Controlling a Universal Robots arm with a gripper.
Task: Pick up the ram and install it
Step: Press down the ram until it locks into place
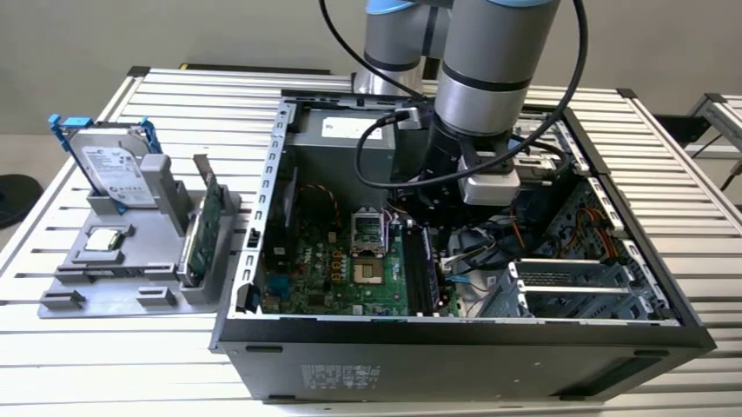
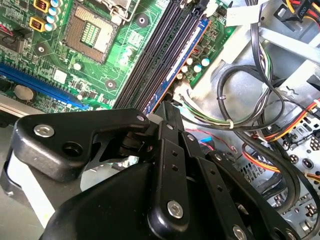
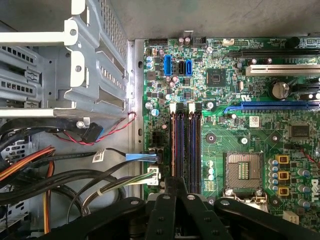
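- The jaws [image 3: 175,194] were drawn nearly together, and as far as you could see in both wrist views they were clamped on one end of the ram [image 3: 174,145], one dark finger [image 2: 172,122] on each side of the thin stick.
- You had the ram standing on edge along the outermost slot of the memory slots [image 3: 192,145]. That slot is the one nearest the motherboard's [image 3: 260,130] edge and the bundle of cables [image 3: 55,170].
- Whether the stick was fully seated in the slot, you could not tell.
- The bare processor socket [image 3: 242,172] lay just beside the slots, on the side away from the cables.
- In the exterior view your arm [image 1: 493,61] reached straight down into the open computer case [image 1: 464,347], with the ram [image 1: 420,261] a dark strip below the wrist.
- Outside the case, towards the exterior view's left, a grey holder [image 1: 116,291] sat on the bench [image 1: 69,373]. A silver hard drive [image 1: 113,165] with blue rails and a green expansion card [image 1: 200,234] stood upright in it.
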